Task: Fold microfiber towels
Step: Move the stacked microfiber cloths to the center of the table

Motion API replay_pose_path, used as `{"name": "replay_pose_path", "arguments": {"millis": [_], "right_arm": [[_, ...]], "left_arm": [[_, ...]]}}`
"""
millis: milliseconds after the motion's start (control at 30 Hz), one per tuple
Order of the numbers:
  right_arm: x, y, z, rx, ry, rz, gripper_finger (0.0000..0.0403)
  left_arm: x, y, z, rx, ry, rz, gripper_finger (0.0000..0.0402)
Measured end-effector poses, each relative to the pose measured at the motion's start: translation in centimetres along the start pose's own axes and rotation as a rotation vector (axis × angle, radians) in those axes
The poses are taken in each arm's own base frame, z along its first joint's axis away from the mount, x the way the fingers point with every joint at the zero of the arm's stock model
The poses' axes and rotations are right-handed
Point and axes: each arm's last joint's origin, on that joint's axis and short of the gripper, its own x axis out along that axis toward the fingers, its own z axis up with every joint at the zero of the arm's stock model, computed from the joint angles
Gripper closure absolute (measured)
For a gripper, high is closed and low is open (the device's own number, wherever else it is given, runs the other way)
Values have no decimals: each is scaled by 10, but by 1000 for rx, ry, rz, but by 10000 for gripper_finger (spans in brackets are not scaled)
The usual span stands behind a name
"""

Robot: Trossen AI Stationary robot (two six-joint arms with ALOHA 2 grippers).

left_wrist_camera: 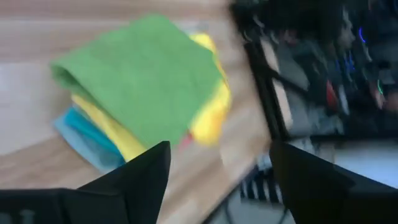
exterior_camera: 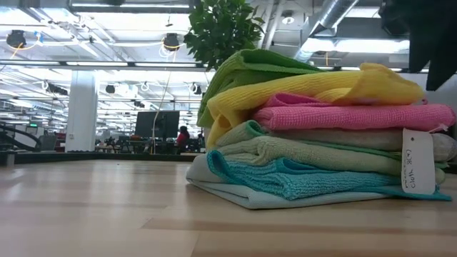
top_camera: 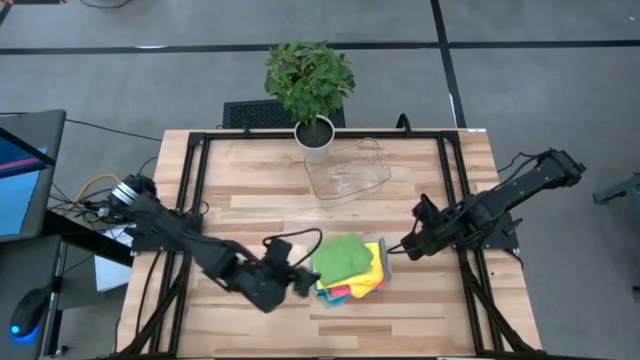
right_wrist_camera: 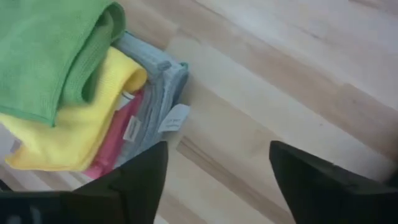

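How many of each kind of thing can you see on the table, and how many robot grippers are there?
pile of folded towels: 1
potted plant: 1
clear tray: 1
grippers: 2, the left gripper and the right gripper
Total: 5

A potted plant in a white pot stands at the far edge of the wooden desk. Just beside the plant, toward the desk's middle, lies a clear plastic tray. Off the desk's left edge, well apart from the plant, sits a laptop.
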Motion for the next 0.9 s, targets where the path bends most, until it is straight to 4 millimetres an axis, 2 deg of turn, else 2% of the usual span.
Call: {"name": "replay_pose_path", "arguments": {"millis": [67, 200, 267, 467, 700, 800, 900], "right_arm": [[7, -2, -2, 16, -3, 22, 91], [22, -1, -9, 8, 3, 49, 79], [27, 2, -11, 10, -2, 87, 79], [43, 5, -18, 32, -38, 177, 81], [59, 4, -18, 72, -49, 249, 81], [59, 5, -22, 53, -33, 265, 81], [58, 6, -27, 39, -23, 272, 81]], "left_arm": [[18, 5, 4, -83, 8, 49, 131], [45, 12, 4, -102, 209, 117, 130], [43, 11, -3, -104, 235, 102, 131], [28, 11, -15, -159, 164, 97, 117], [45, 27, -44, -293, 150, 145, 81], [42, 27, -43, -269, 152, 140, 77], [28, 23, -32, -234, 125, 135, 77]]}}
